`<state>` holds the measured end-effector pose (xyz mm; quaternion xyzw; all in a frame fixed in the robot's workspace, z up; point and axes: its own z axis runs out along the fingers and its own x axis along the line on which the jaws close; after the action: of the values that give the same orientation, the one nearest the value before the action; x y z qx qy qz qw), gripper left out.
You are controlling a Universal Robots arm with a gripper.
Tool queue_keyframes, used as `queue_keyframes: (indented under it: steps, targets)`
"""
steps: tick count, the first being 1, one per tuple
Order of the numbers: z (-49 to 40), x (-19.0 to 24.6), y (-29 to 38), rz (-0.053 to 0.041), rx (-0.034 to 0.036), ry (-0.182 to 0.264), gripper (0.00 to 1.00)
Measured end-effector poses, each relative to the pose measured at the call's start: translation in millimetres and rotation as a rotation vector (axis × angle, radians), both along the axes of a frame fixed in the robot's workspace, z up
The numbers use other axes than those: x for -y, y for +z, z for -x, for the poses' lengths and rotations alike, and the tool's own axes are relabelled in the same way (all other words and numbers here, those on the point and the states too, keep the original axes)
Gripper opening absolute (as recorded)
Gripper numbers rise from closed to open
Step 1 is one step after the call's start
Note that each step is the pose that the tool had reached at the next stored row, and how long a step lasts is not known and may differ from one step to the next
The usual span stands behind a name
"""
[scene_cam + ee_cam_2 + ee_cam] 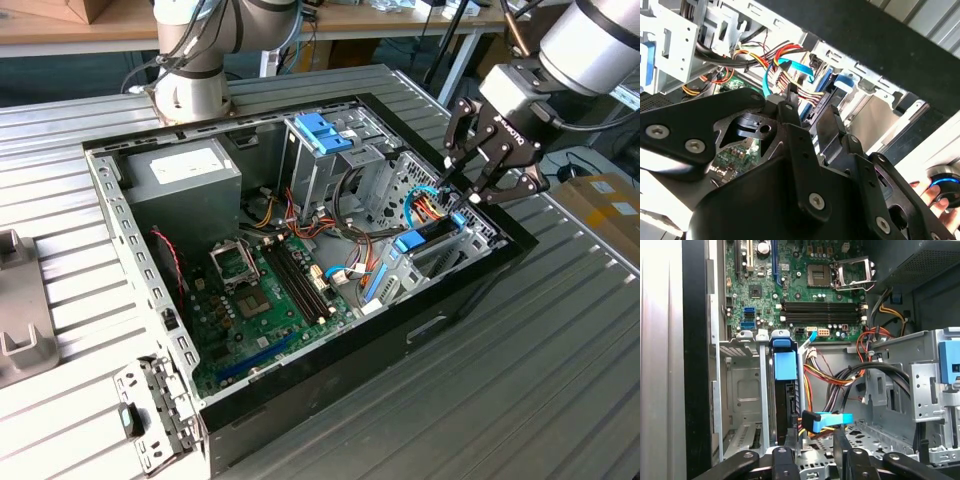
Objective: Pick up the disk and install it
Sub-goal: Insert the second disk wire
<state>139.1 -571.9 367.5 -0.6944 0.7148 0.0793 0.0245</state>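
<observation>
- Gripper point(468, 185) hovered over the open computer case point(470, 300), at the bay corner on the exterior view's right.
- Disk point(785, 390) stood on edge in a slot of the lower bay, blue rail tab on top; in the exterior view it showed as a blue-edged slab point(425, 238) just below the fingertips.
- Jaws looked narrowly parted and held nothing; in the first wrist view the fingers point(781, 465) sat above the disk's end, apart from it. Contact was hard to judge, probably none.
- A light-blue data cable point(827, 421) and a bundle of coloured power wires point(822, 377) crossed right beside the disk.
- Step, my read: the approach to the light-blue cable, gripper lined up over its black plug but grasp not made. The disk might equally be partly seated already; the views didn't settle that.
- Next move would call for closing the jaws on the cable's plug beside the disk.
- Motherboard point(270, 290) and drive cage with blue latch point(325, 135) sat untouched.
- A person's hand point(935, 197) showed outside the case in the second wrist view.
</observation>
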Motion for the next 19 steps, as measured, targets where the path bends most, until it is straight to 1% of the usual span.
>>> queue_keyframes:
  steps: [7, 15, 16, 19]
  targets:
    - [11.3, 0.0, -0.1, -0.0001, 0.0011, 0.0, 0.42]
    - [12.0, 0.0, 0.0, 0.0, 0.0011, 0.0, 0.42]
    - [12.0, 0.0, 0.0, 0.0, 0.0011, 0.0, 0.41]
    - [12.1, 0.0, 0.0, -0.0001, 0.0011, 0.0, 0.22]
